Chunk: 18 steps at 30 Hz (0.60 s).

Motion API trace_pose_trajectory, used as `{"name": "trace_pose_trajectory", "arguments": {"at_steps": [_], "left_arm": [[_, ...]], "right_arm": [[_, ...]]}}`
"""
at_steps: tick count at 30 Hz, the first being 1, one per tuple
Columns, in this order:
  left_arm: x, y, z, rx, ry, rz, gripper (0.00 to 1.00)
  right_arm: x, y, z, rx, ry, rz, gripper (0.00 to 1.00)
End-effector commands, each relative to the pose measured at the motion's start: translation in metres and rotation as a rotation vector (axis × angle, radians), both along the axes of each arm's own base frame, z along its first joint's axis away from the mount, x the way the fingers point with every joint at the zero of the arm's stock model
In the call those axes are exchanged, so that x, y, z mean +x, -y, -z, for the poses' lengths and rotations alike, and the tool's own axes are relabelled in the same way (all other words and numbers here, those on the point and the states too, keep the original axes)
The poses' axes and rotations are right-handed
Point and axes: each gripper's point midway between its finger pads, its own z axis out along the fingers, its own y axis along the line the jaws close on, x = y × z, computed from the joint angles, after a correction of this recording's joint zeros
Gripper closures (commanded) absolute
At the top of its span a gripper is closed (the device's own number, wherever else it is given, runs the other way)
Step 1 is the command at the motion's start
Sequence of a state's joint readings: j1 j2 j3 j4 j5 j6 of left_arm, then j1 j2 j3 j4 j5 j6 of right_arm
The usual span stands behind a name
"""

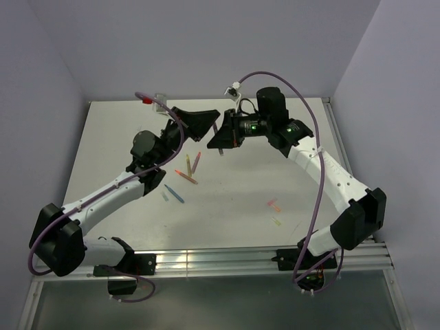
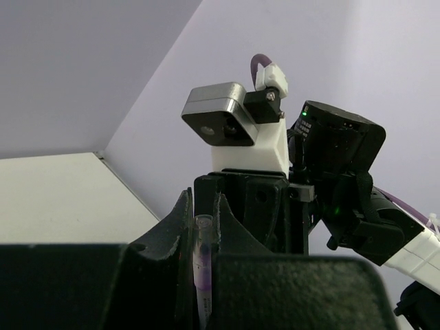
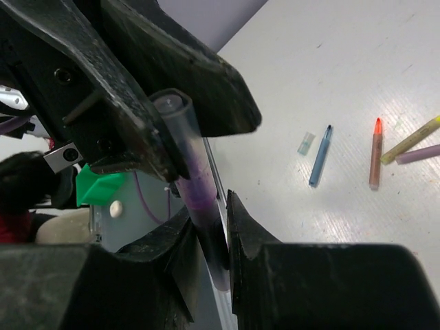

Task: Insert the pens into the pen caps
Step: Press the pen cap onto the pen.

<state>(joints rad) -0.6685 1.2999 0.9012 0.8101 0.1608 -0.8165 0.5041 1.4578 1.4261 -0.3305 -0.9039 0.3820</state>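
The left tool [image 2: 201, 230] and right tool [image 3: 210, 227] meet in midair, each apparently clamped on 1 grey-purple pen [image 3: 198, 196].

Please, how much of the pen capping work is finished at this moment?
Done: nothing visibly. The thin blue pen lies uncapped beside a short pale blue cap, and the thin orange pen and thin yellow pen lie bare too.
In hand: the left gripper and right gripper both clamp one translucent grey-purple pen in mid-air; whether a cap sits on it is unclear.
Left: all the table pens.
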Motion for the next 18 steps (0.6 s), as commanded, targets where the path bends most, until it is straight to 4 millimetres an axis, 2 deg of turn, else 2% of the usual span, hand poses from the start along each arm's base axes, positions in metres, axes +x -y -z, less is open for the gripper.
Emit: {"name": "trace_pose_trajectory", "arguments": {"at_steps": [1, 13, 18], "left_arm": [[-0.084, 0.052, 0.090, 0.264, -0.228, 0.494, 1.00], [-0.039, 0.036, 0.053, 0.234, -0.218, 0.378, 1.00], [-0.024, 0.035, 0.039, 0.231, -0.193, 0.342, 1.00]], "right_arm": [[0.066, 0.029, -0.129, 0.259, 0.451, 0.324, 1.00], [0.055, 0.029, -0.113, 0.241, 0.427, 0.290, 1.00], [0.049, 0.030, -0.107, 0.233, 0.426, 0.271, 0.95]]}}
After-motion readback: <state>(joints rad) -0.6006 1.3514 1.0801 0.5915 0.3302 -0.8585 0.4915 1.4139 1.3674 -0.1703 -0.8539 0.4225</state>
